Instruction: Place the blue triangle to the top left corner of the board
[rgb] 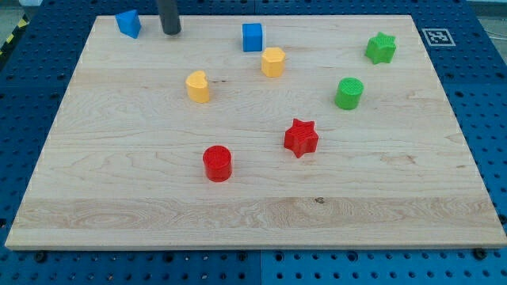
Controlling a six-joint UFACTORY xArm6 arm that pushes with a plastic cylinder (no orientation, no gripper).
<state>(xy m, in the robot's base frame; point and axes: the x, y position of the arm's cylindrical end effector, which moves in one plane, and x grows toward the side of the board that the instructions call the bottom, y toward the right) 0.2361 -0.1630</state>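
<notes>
The blue triangle (128,23) sits near the top left corner of the wooden board (253,206). My tip (171,32) rests on the board just to the right of it, a small gap apart. A blue cube (252,37) stands further right along the top edge.
A yellow hexagon block (273,61) and a yellow heart-like block (198,86) lie in the upper middle. A green star (381,47) and a green cylinder (348,93) lie at the right. A red star (301,137) and a red cylinder (217,163) lie in the centre.
</notes>
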